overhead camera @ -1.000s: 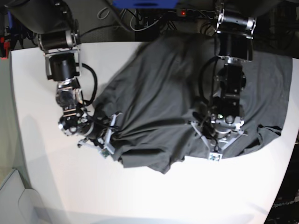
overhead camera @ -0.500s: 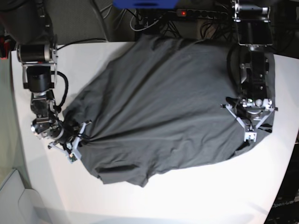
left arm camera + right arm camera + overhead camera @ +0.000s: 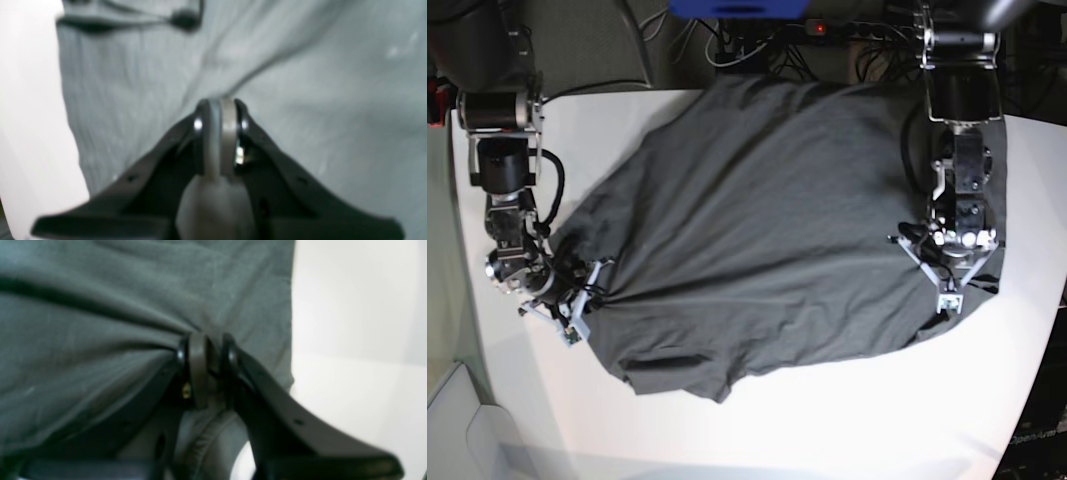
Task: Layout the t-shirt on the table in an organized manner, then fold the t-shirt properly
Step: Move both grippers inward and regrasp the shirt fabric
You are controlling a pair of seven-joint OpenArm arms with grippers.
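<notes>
The t-shirt point(image 3: 767, 220) lies stretched across the white bench point(image 3: 847, 410), pinched at opposite edges by both hands; the right hand point(image 3: 577, 305), low on the base view's left, is clamped on a gathered bunch of cloth from which creases fan out, and the left hand point(image 3: 949, 285), on that view's right, is clamped on the far edge; the wrist views show each pair of jaws pressed together over a fold of fabric point(image 3: 220, 133) point(image 3: 203, 370). The shirt's long axis runs roughly from one hand to the other, slanting toward the far side of the bench, so any further smoothing looks to depend on pulling outward along that line; neither arm is nearer, each at its own end. Compared with a second ago, the hands stand much farther apart, the heaped, wrinkled cloth is drawn out wide and flatter, and the loose flap near the left hand is smaller.
</notes>
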